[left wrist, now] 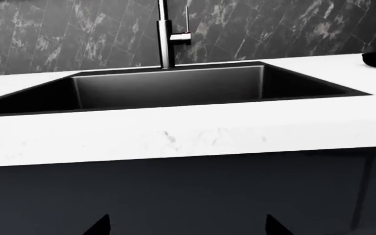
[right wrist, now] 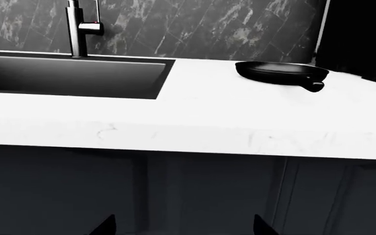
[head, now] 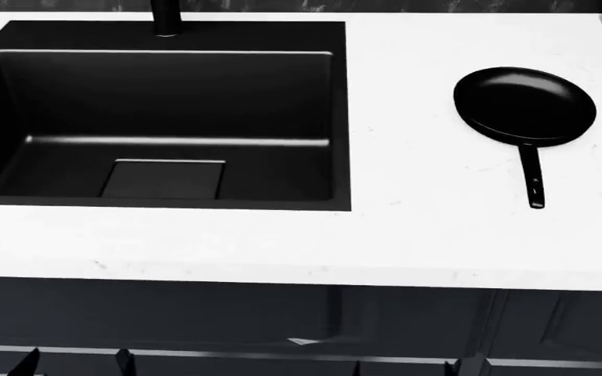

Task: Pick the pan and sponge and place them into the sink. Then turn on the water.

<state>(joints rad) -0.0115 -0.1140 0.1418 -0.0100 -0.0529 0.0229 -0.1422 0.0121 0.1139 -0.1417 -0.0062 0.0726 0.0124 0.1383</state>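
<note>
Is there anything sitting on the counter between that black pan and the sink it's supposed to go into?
Nothing visible. In the head view the pan lies on the white counter to the right of the sink, handle toward the counter's front edge, with only bare countertop between them. The sink basin looks empty too.

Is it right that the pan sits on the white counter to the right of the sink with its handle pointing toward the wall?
Not quite. The pan is on the white counter to the right of the sink, but the head view shows its handle pointing toward the counter's front edge, away from the wall.
</note>
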